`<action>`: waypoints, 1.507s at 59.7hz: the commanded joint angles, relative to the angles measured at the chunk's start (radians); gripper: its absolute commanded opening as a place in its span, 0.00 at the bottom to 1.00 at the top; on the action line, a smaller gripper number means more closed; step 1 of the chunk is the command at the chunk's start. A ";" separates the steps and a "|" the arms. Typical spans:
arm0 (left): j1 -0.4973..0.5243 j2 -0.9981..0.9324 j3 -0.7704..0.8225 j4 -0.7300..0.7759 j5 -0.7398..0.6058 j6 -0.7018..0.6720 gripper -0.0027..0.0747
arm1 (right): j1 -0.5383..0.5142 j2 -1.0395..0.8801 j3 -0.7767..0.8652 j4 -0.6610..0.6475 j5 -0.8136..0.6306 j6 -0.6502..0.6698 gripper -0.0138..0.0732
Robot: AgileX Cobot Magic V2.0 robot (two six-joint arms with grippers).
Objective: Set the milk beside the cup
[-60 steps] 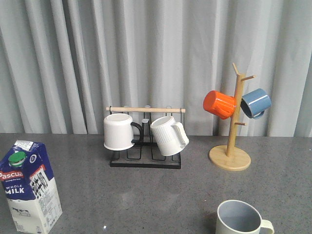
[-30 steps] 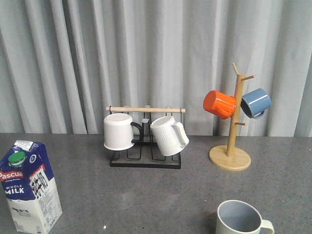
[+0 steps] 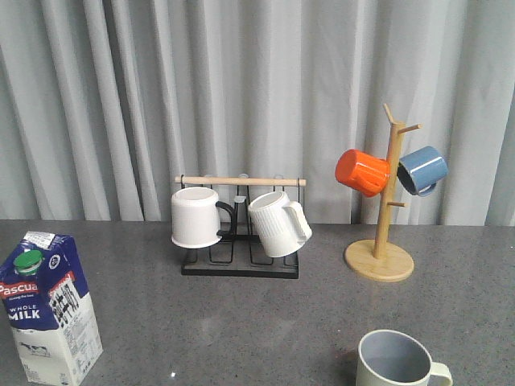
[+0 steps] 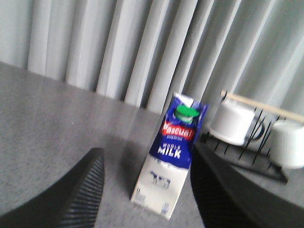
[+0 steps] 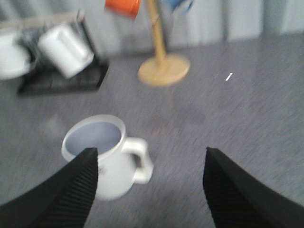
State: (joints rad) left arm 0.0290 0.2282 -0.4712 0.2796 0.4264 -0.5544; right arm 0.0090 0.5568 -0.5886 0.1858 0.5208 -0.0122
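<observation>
Grey pleated curtains closed the far side of the scene, and a dark grey speckled tabletop [image 3: 241, 322] carried all the things. At the near left corner the milk carton [image 3: 48, 310] stood upright, its long axis vertical. The cup [image 3: 400, 360] stood at the near right, well apart from the milk, with its handle turned to the right.

In the left wrist view the milk carton [image 4: 172, 156] stood straight ahead of the left hand [image 4: 147, 190], between the lines of its two fingers but farther away, not yet touched. The left hand was spread wide and held nothing. The right hand [image 5: 152, 190] was also wide and empty, with the cup [image 5: 105, 161] just ahead of its left finger. So the left arm was clearly the nearer one for taking the milk.

The carton was blue above and white below, with a red band, a green round cap and the print "WHOLE MILK". It looked rigid and tall, so a tilted grasp could perhaps tip it.
</observation>
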 commanded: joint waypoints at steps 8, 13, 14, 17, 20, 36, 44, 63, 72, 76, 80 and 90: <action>-0.001 0.149 -0.089 -0.231 -0.013 0.276 0.54 | -0.006 0.251 -0.037 0.234 -0.013 -0.265 0.69; -0.001 0.169 -0.089 -0.273 -0.012 0.303 0.53 | -0.006 0.337 -0.037 0.236 -0.042 -0.286 0.69; -0.001 0.168 -0.089 -0.280 -0.013 0.304 0.53 | -0.006 0.349 -0.037 0.237 -0.048 -0.292 0.69; -0.001 0.168 -0.089 -0.280 -0.013 0.304 0.53 | -0.006 0.390 -0.037 0.239 -0.068 -0.314 0.69; -0.001 0.168 -0.089 -0.280 -0.013 0.304 0.52 | -0.006 0.421 -0.037 0.239 -0.090 -0.316 0.69; -0.001 0.168 -0.089 -0.280 -0.013 0.304 0.52 | -0.006 0.541 -0.037 0.247 -0.182 -0.349 0.69; -0.001 0.168 -0.089 -0.280 -0.013 0.304 0.52 | -0.005 0.587 -0.039 0.282 -0.228 -0.382 0.69; -0.001 0.168 -0.089 -0.280 -0.012 0.304 0.52 | -0.005 0.662 -0.041 0.449 -0.273 -0.549 0.69; -0.001 0.168 -0.089 -0.280 -0.012 0.304 0.52 | -0.005 0.691 -0.041 0.479 -0.304 -0.573 0.69; -0.001 0.168 -0.089 -0.280 -0.009 0.304 0.52 | -0.005 0.706 -0.042 0.479 -0.304 -0.581 0.69; -0.001 0.168 -0.089 -0.280 -0.009 0.304 0.52 | -0.005 0.719 -0.042 0.483 -0.313 -0.593 0.69; -0.001 0.168 -0.089 -0.280 -0.009 0.304 0.52 | -0.005 0.748 -0.061 0.502 -0.340 -0.618 0.69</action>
State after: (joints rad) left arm 0.0290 0.3818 -0.5266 0.0083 0.4828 -0.2504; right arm 0.0090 1.3100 -0.6037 0.6683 0.2355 -0.6094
